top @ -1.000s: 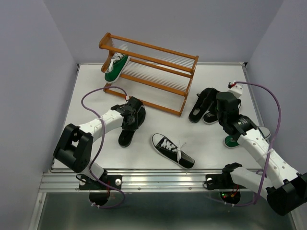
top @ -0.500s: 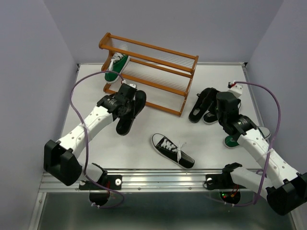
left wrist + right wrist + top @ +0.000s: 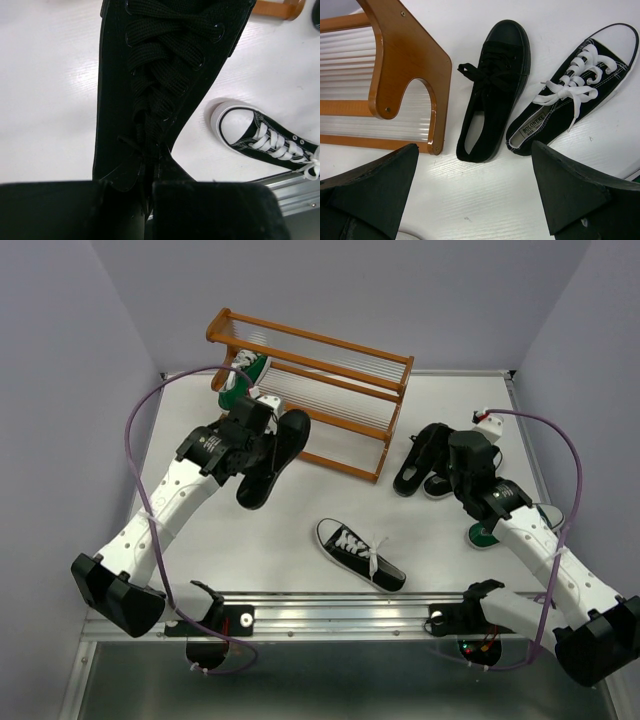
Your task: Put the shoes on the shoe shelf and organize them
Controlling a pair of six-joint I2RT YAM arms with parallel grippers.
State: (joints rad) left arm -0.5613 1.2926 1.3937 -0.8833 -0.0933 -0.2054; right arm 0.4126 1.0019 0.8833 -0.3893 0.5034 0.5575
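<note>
My left gripper (image 3: pixel 262 443) is shut on an all-black shoe (image 3: pixel 272 460) and holds it above the table, just in front of the shoe shelf (image 3: pixel 330 390); the shoe fills the left wrist view (image 3: pixel 160 80). One green sneaker (image 3: pixel 240 380) sits at the shelf's left end. A black sneaker with white laces (image 3: pixel 360 552) lies near the front edge, also in the left wrist view (image 3: pixel 267 137). My right gripper (image 3: pixel 480 200) is open over the table by a second all-black shoe (image 3: pixel 492 95) and a black white-laced sneaker (image 3: pixel 572 95). Another green sneaker (image 3: pixel 482 535) peeks out under the right arm.
The shelf's right end frame (image 3: pixel 412 75) stands close left of the right gripper. The table's metal front rail (image 3: pixel 330 612) runs along the near edge. Purple cables loop off both arms. Grey walls close in the table on three sides.
My left gripper has lifted the all-black shoe off the table and carried it up and back toward the shelf. The right arm has barely moved.
</note>
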